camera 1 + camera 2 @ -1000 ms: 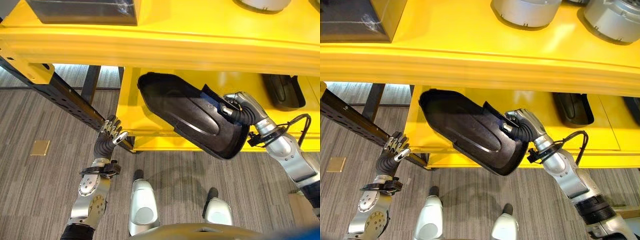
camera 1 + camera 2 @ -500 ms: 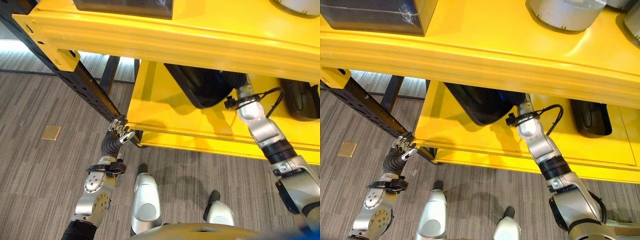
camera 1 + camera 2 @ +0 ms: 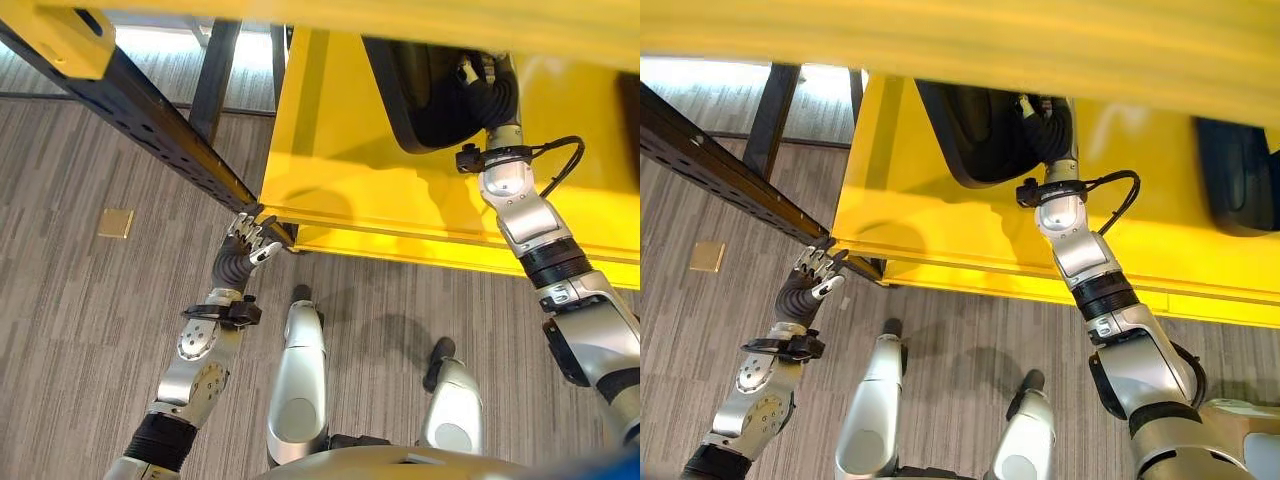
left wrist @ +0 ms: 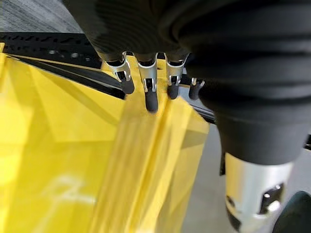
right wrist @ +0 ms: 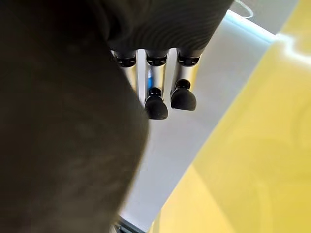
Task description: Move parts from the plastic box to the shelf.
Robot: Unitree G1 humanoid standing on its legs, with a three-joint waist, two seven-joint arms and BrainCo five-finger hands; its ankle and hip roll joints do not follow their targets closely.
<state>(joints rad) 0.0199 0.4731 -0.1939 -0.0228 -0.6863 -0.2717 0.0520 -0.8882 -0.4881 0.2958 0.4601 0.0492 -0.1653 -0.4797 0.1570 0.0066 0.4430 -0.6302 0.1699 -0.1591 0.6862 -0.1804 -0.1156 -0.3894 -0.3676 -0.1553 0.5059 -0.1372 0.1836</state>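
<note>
A large black moulded part (image 3: 425, 95) is held in my right hand just above the lower level of the yellow shelf (image 3: 340, 170), its far end hidden under the upper board. My right hand (image 3: 488, 88) reaches in beneath that board, and its fingers (image 5: 156, 103) curl at the part's near edge, which bulks dark in the right wrist view. My left hand (image 3: 243, 250) hangs low by the shelf's front left corner. Its fingers (image 4: 150, 92) are straight and point at the yellow edge (image 4: 141, 160), holding nothing.
A black perforated rack beam (image 3: 150, 120) slants from the upper left to the shelf corner. Another black part (image 3: 1240, 165) lies further right on the lower level. The upper yellow board (image 3: 1040, 40) overhangs the work. A small brass plate (image 3: 116, 222) sits in the carpet.
My right hand has carried the black part from in front of the shelf to just above the lower level, under the upper board. The camera has tipped downward. The left hand has kept its place.
</note>
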